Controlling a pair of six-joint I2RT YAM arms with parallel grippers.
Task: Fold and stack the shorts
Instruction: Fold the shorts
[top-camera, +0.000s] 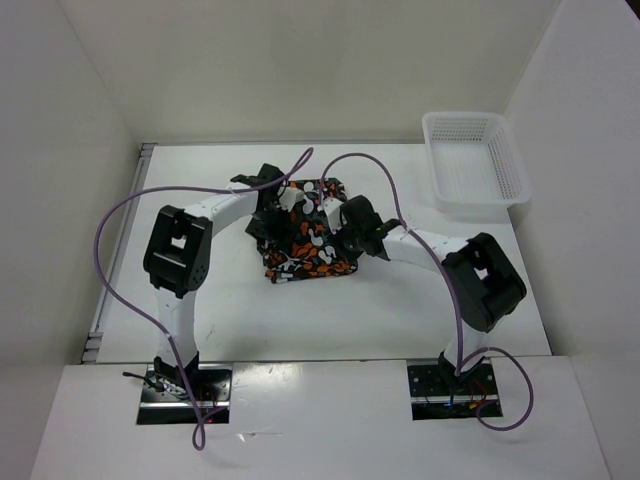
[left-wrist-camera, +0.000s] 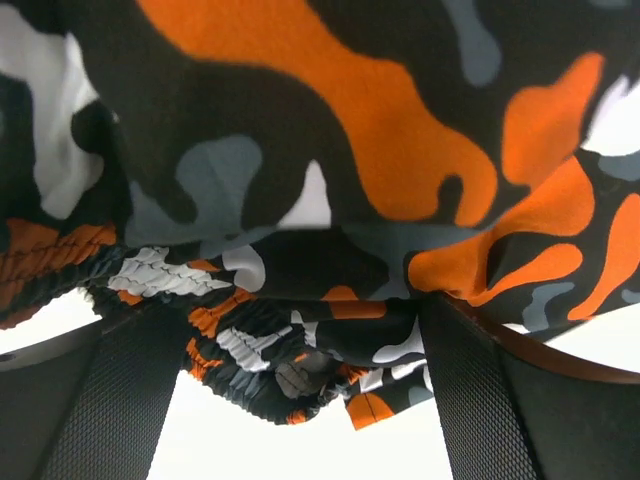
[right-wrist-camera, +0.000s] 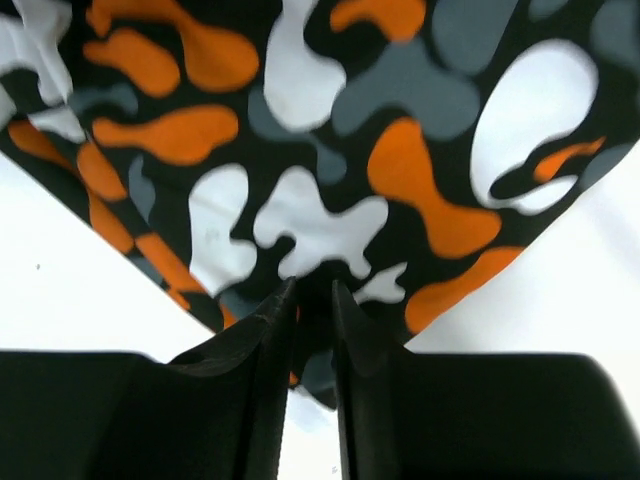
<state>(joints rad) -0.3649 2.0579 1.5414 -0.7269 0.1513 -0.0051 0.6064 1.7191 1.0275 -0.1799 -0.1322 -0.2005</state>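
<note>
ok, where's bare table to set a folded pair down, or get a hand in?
Free: near strip of table between the shorts and the arm bases; far strip between the shorts and the back wall; small patch in front of the basket. Crowded: centre, where left gripper and right gripper meet the shorts.
</note>
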